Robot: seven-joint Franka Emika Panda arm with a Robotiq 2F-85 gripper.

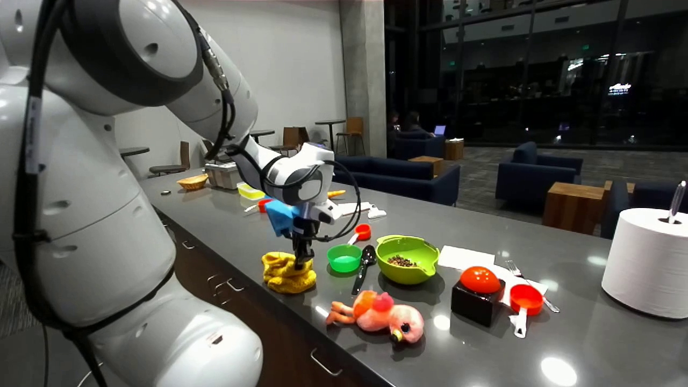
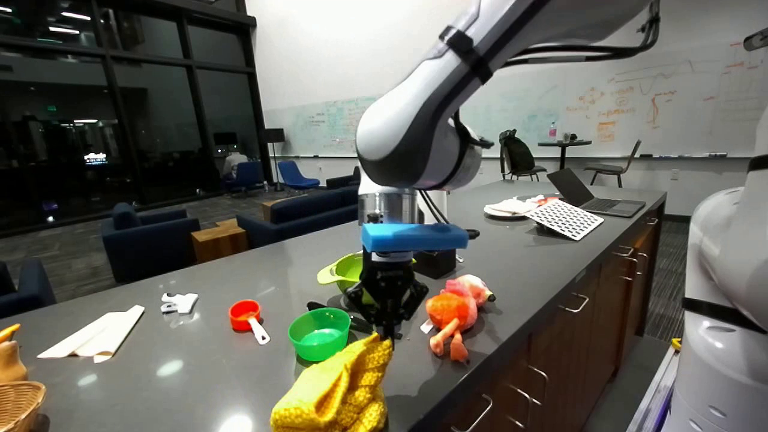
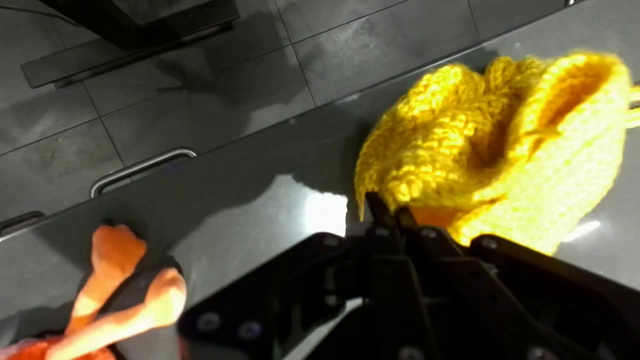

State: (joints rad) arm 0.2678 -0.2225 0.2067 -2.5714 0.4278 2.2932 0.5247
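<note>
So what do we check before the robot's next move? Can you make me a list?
1. Gripper shut: ok.
2. Gripper at the yellow cloth: ok, it reaches the cloth's edge.
3. Yellow cloth really pinched: ok, the fingertips hold its edge.
4. Yellow cloth well back from the edge of the counter: not ok, it's close.
5. Green cup apart from the cloth: ok, a gap shows.
6. Flamingo toy apart from the cloth: ok.

You see tall, dark windows (image 1: 516,86) behind navy armchairs (image 1: 537,171), wooden side tables (image 1: 572,207) and patterned grey carpet (image 1: 478,176); a scribbled whiteboard (image 2: 600,108) lines the high white wall (image 2: 318,48).
</note>
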